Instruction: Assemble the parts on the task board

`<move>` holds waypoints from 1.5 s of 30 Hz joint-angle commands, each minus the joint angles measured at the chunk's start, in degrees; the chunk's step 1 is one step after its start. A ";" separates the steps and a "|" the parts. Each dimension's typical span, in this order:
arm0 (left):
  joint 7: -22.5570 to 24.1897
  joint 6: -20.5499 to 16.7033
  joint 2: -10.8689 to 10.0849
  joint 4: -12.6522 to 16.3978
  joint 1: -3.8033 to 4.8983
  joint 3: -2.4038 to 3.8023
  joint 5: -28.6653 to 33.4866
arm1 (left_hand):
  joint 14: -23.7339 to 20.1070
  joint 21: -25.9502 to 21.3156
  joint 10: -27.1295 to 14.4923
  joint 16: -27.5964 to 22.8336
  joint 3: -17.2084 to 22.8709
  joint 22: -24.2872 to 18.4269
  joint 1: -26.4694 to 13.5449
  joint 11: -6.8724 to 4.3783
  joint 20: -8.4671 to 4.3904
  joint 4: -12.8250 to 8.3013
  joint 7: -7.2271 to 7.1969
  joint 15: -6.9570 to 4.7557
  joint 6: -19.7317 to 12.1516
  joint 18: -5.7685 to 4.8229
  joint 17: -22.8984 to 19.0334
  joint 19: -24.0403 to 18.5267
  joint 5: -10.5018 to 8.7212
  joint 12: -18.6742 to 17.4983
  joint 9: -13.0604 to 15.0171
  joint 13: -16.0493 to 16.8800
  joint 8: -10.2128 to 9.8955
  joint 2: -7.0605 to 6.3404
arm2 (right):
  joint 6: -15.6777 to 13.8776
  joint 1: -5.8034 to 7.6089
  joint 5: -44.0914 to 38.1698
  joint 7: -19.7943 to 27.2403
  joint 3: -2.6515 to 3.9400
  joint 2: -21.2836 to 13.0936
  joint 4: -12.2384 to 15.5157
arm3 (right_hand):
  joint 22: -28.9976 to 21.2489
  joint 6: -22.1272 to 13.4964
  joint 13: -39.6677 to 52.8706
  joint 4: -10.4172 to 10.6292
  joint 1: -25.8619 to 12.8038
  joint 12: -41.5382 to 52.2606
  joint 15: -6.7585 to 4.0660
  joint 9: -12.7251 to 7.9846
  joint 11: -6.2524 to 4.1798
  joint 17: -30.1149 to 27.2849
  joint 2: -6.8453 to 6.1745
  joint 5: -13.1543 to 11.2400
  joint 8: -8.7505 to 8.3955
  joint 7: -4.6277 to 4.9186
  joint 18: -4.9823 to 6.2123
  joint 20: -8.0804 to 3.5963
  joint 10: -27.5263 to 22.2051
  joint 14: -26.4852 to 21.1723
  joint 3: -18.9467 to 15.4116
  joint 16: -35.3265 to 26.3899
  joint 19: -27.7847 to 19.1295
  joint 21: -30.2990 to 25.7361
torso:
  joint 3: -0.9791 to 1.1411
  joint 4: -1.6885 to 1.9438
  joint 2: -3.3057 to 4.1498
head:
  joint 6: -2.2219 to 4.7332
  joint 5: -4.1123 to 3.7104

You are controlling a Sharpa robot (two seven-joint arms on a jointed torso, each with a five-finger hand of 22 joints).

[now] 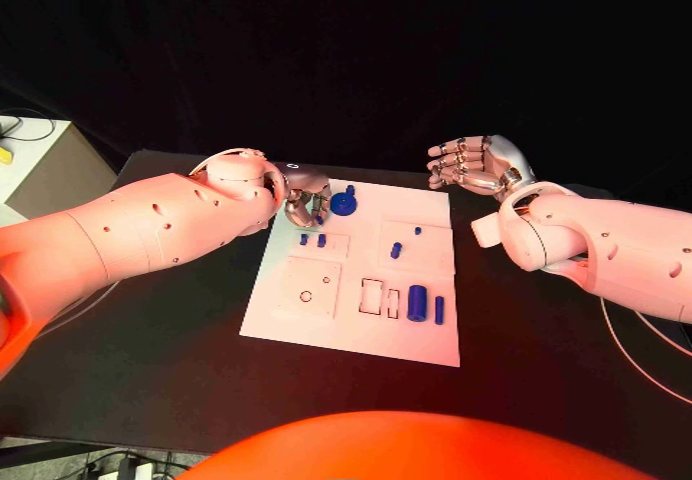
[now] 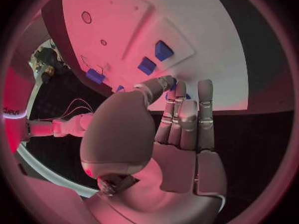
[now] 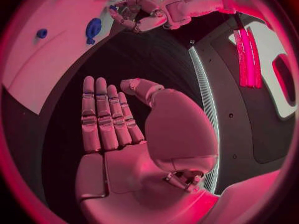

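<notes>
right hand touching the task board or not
Apart. The head view shows the right hand raised beyond the task board's far right corner, with dark table between them.

black table [image 1: 173, 340], white cabinet [image 1: 43, 160]

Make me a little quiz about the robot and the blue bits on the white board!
1. True or false: the right robot hand is holding a blue part.
2. Which robot hand is over the flat white task board? A) left B) right C) both
3. Fill in: the round blue disc-shaped part lies beside the ____ robot hand, at the board's far edge.

Key
1. False: it hangs over the black table with nothing in it.
2. A
3. left
</notes>
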 commanded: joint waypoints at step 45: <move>-0.55 -0.12 0.09 -0.10 -0.55 -0.10 -0.18 | -3.89 -0.58 -2.41 -1.40 0.14 -0.15 -0.47 1.19 0.81 -0.57 0.41 0.89 -5.27 0.85 -5.13 -1.42 -0.34 -3.95 -2.44 -0.21 -5.65 -0.87 | 0.87 -0.02 -0.45 0.03 0.02 -0.12 0.02 | -0.25 0.49 -0.03 -0.48 -0.20 -0.56 0.12 -0.13 -0.11 -0.30 0.72 0.14 -0.50 1.81 -0.10 -0.07 0.42 0.19 -0.14 -0.48 -0.21 -0.33 | -0.06 0.09 -0.03 | 0.01 -0.01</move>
